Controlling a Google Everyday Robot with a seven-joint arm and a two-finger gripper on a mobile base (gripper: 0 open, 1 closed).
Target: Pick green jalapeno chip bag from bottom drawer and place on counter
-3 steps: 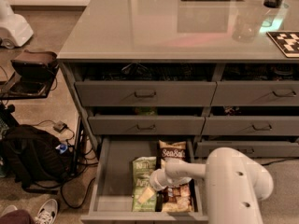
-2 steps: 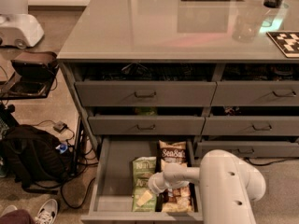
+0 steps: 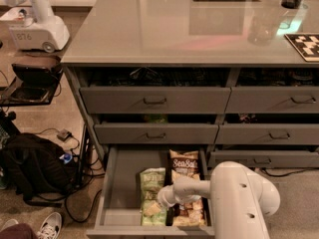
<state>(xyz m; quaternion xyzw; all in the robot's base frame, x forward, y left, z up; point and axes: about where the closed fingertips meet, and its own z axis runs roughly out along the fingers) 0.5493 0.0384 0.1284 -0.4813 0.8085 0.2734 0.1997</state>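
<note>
At the far left a white wheeled machine [image 3: 36,30] stands on the floor, marked "B76" on its side. Below it, a black backpack [image 3: 34,167] lies among loose cables, and a grey-and-white sneaker [image 3: 50,225] shows at the bottom edge.

The glossy pale-grey bench [image 3: 164,29] fills the upper middle, on a grey cabinet with rows of drawers with dark bar handles. The bottom drawer [image 3: 127,179] on the left side is pulled out, and the left part of its tray is bare.

The green jalapeno chip bag [image 3: 152,182] lies flat in that drawer, right of the bare part, with its white lettering too blurred to read. Just beside it on the right lies a brown-and-cream bag [image 3: 183,166] that reads "Sea Salt" in white script. A second bag of the same colours [image 3: 192,217] lies nearer the drawer front, partly under the arm.

The end effector [image 3: 156,203] is inside the drawer, down on the lower half of the green bag. Whether it is spread or pressed together cannot be told. The thick white arm [image 3: 241,198] reaches in from the lower right.

Further right on the bench stand a clear glass [image 3: 261,28] and, at the edge, a black-and-white checkered card [image 3: 305,46].
</note>
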